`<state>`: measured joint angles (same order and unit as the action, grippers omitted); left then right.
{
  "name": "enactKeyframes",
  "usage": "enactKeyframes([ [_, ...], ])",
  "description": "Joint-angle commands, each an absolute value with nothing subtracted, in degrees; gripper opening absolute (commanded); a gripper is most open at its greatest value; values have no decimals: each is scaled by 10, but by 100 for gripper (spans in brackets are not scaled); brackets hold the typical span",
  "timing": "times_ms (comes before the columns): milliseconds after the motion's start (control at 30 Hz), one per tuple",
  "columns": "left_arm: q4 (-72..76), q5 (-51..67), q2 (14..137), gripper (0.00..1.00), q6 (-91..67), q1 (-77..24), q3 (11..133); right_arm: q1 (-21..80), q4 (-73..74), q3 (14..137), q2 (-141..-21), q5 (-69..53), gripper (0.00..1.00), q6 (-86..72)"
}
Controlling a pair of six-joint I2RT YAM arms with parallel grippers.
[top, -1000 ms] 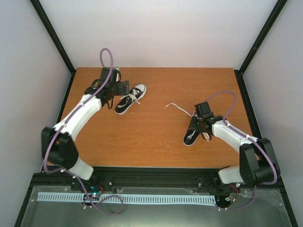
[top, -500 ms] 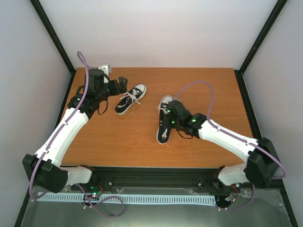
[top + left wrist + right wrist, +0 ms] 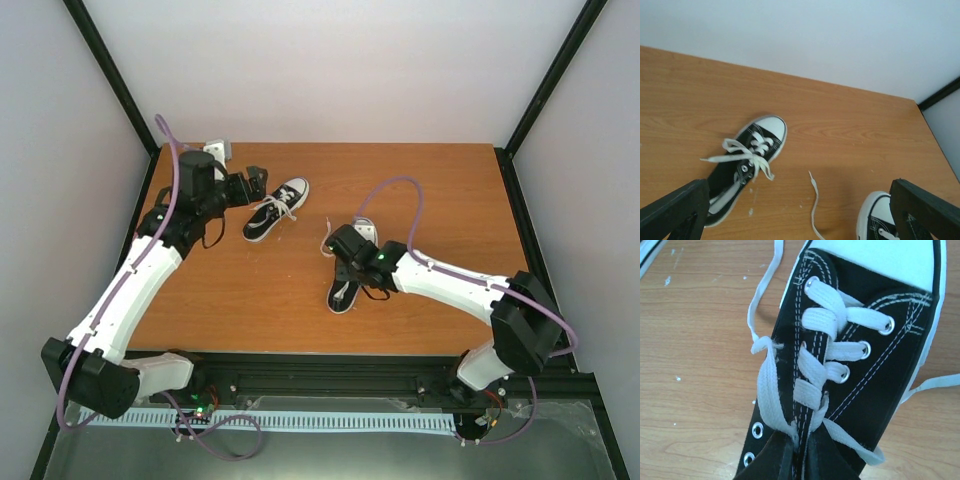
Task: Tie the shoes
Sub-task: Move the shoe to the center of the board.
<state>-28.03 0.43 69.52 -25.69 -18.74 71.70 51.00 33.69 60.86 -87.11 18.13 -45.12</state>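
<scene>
Two black shoes with white toe caps lie on the wooden table (image 3: 440,190). The left shoe (image 3: 275,208) (image 3: 747,162) rests at the back left, its laces tied in a bow. My left gripper (image 3: 254,182) (image 3: 799,186) hovers just left of it, open, with nothing between its fingers. The right shoe (image 3: 343,292) (image 3: 875,355) lies near the table's middle, toe cap pointing away. My right gripper (image 3: 350,268) (image 3: 801,439) is shut on its tongue and the crossed laces at the throat. One free lace end (image 3: 814,200) trails on the wood between the shoes.
Black frame posts (image 3: 115,80) and white walls enclose the table on three sides. Purple cables (image 3: 400,190) loop above both arms. Small white specks (image 3: 677,378) dot the wood.
My right arm has dragged the right shoe from the right side leftward to the table's middle. My left arm has drawn back slightly from the left shoe, still open.
</scene>
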Motion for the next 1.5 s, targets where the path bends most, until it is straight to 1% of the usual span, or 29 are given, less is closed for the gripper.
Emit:
enactKeyframes([
  [0,-247,85,707,100,-304,-185,679,519,318,588,-851,197,3,-480],
  [133,-219,139,720,100,-334,-186,616,541,273,572,-879,156,3,-490],
  [167,-216,145,723,99,-335,-188,601,545,271,570,-887,155,10,-492],
  [200,-216,147,725,99,-334,-190,589,548,273,568,-890,156,23,-493],
  [233,-216,144,726,99,-331,-193,575,549,278,566,-887,162,44,-494],
  [267,-217,141,723,99,-330,-194,561,549,282,563,-879,167,60,-493],
  [300,-215,135,719,99,-330,-197,547,549,289,560,-870,175,71,-488],
  [333,-213,132,713,99,-330,-198,533,549,297,562,-859,187,80,-481],
  [400,-203,119,696,99,-338,-200,507,547,310,575,-845,203,92,-453],
  [500,-187,93,661,100,-354,-201,473,534,333,622,-865,215,95,-408],
  [633,-205,51,630,100,-350,-201,473,494,304,674,-932,173,95,-365],
  [800,-221,28,612,100,-336,-201,484,459,291,781,-1068,131,90,-335],
  [900,-225,27,612,100,-330,-201,486,443,300,851,-1141,135,82,-326],
  [1000,-226,26,611,100,-324,-201,486,429,323,899,-1201,152,72,-325],
  [1033,-227,25,611,100,-322,-201,485,423,328,915,-1214,156,71,-325],
  [1100,-226,25,610,100,-321,-201,484,415,330,930,-1236,157,68,-321],
  [1200,-219,32,611,100,-319,-201,481,406,332,947,-1260,151,60,-315],
  [1467,-199,57,623,100,-316,-201,470,396,327,983,-1302,118,33,-288],
])
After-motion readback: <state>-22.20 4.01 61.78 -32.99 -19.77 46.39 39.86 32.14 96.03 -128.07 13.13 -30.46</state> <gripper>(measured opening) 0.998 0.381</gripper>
